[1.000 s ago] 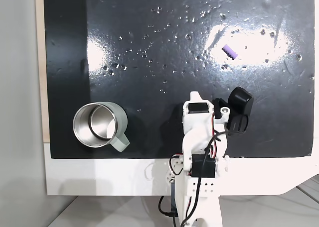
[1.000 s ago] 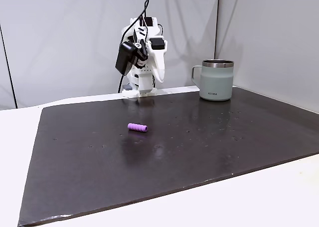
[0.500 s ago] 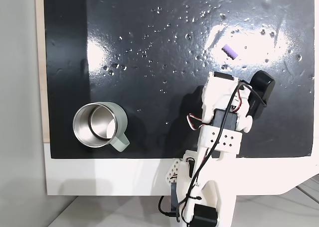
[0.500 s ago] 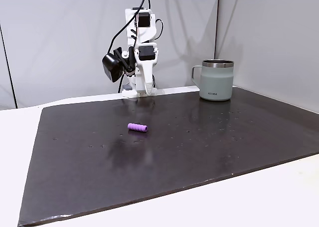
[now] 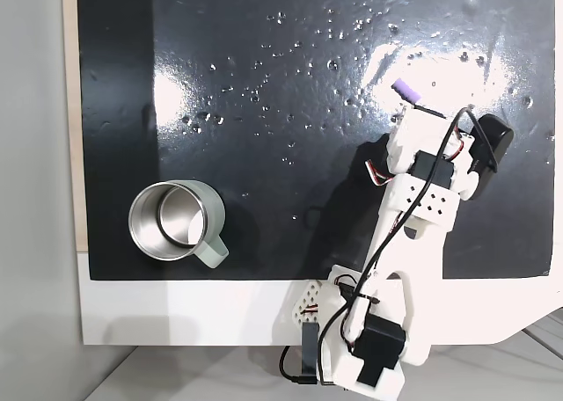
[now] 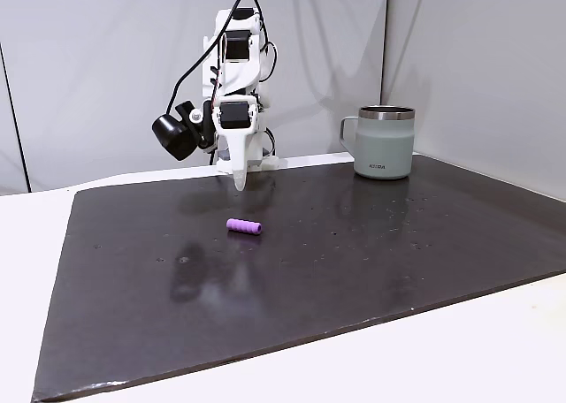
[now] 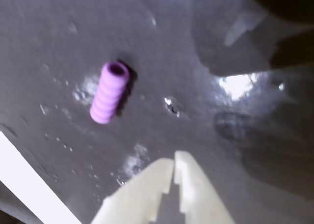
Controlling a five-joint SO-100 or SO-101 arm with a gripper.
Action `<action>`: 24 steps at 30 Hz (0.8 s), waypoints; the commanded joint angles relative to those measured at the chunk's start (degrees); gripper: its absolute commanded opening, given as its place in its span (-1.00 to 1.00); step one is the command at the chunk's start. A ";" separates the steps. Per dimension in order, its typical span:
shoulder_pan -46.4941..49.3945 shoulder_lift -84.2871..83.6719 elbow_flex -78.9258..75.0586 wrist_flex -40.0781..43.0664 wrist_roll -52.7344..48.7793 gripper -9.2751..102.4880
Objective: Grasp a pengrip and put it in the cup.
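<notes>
The tool (image 7: 173, 161) is closed, with its two white tips pressed together and nothing between them. In the wrist view it comes up from the bottom edge and points at the dark mat (image 7: 196, 62). The pengrip (image 7: 109, 92) lies flat on the mat, up and to the left of the tips and apart from them. It is a small purple tube with ridges around it and a hole at the end. In a fixed view from the side, the tool (image 6: 239, 182) hangs in the air above the mat (image 6: 354, 270) and points straight down. The pengrip (image 6: 243, 226) lies on the mat near it, a bit closer to the camera. A black camera (image 6: 172, 136) sticks out from the white arm (image 6: 232, 85) on the left. The cup (image 6: 385, 143) stands upright at the far right side of the mat, well apart from the pengrip, with its handle on the left. In a fixed view from above, the arm (image 5: 409, 216) reaches up across the mat (image 5: 264, 67), and the pengrip (image 5: 405, 91) lies just past its end. I cannot see the tips of the tool there. The cup (image 5: 174, 221) sits at the lower left of the mat, far from the pengrip, and its inside is shiny. The mat lies on a white desk (image 5: 176, 313).
</notes>
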 commanded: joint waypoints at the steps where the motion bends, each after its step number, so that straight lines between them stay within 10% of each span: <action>1: 1.67 -2.20 -4.83 -2.37 -1.23 -0.83; 24: -1.58 -19.78 -26.28 7.38 4.31 -0.39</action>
